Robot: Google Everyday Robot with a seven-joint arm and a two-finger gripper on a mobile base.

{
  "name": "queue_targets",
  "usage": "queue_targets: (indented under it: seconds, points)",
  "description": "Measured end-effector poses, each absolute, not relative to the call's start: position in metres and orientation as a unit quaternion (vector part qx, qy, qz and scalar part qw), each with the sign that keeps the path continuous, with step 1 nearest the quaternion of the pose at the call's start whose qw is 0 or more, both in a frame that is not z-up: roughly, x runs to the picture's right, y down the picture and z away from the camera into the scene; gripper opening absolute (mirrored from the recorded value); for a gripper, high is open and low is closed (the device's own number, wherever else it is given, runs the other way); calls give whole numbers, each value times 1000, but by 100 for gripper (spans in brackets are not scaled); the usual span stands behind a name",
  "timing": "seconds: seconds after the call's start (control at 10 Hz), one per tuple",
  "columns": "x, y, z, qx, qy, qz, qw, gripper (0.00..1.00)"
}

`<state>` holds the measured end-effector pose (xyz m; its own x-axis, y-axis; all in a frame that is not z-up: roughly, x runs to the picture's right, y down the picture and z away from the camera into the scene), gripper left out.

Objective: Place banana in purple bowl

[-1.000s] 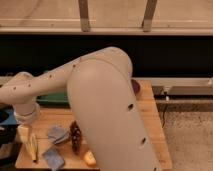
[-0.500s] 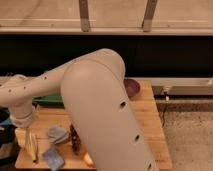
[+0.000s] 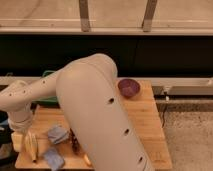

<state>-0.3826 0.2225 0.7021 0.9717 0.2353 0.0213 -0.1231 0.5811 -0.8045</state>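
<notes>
The banana [image 3: 31,146], pale yellow and slim, lies at the front left of the wooden table [image 3: 150,125]. The purple bowl [image 3: 129,88], small and dark, stands at the table's back right and holds nothing that I can see. My gripper [image 3: 20,134] hangs from the white wrist at the far left, just above and beside the near end of the banana. My big white arm link crosses the middle of the view and hides much of the table's centre.
Two blue-grey packets [image 3: 57,134] [image 3: 52,158] lie right of the banana. A dark grape bunch [image 3: 75,142] and a yellow-orange fruit [image 3: 87,160] sit by the arm's edge. A green container [image 3: 46,76] peeks out behind the arm. A dark wall runs behind the table.
The bulky arm link has swung left, uncovering the whole purple bowl. The wrist and gripper stay low over the banana at the left.
</notes>
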Motion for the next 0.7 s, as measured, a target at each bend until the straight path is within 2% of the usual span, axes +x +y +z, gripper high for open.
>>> queue_targets:
  seconds: [0.7]
  points:
    - [-407,277,724,-470,-90,117,870,80]
